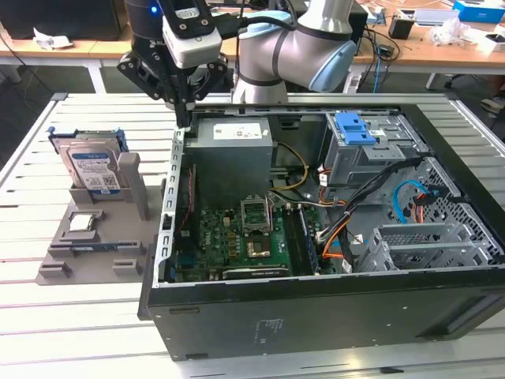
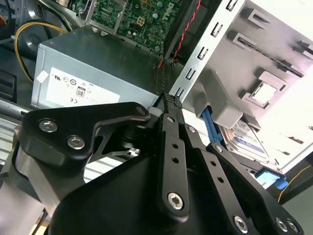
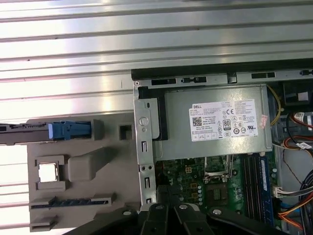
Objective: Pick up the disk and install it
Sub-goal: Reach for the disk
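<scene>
One disk (image 1: 93,167), lower edge hidden in holder (image 1: 132,183); hand (image 1: 184,118) closed, empty.

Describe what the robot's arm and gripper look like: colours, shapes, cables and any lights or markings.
The arm is built from thick silver-grey tubes with rounded joints, one closed by a pale blue cap. A black cable runs to the wrist, where a white boxy module sits beside a small blue light. The gripper is matt black: flat linked bars with silver screw heads, tapering to a narrow tip.
</scene>
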Robot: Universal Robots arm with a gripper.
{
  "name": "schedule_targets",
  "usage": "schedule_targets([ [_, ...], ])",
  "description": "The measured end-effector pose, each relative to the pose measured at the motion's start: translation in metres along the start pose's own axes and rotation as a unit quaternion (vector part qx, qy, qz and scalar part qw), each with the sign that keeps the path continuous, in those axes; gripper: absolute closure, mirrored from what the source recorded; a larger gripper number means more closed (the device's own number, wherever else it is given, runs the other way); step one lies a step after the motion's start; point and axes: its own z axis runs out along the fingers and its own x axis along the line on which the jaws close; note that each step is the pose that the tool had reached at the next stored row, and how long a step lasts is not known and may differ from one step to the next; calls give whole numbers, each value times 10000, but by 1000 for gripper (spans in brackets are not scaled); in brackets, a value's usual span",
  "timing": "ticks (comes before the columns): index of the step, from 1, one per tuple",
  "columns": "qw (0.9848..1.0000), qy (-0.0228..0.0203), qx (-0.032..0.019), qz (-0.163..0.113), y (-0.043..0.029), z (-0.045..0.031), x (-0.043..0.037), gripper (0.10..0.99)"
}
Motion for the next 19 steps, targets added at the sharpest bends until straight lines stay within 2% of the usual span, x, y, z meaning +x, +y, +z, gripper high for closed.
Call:
schedule_targets([
  [7, 10000, 0, 0, 0, -4, -2, 51, 980],
  [13, 10000, 0, 0, 0, -11, -4, 148, 980],
  [19, 10000, 0, 0, -1, -21, -8, 286, 980],
])
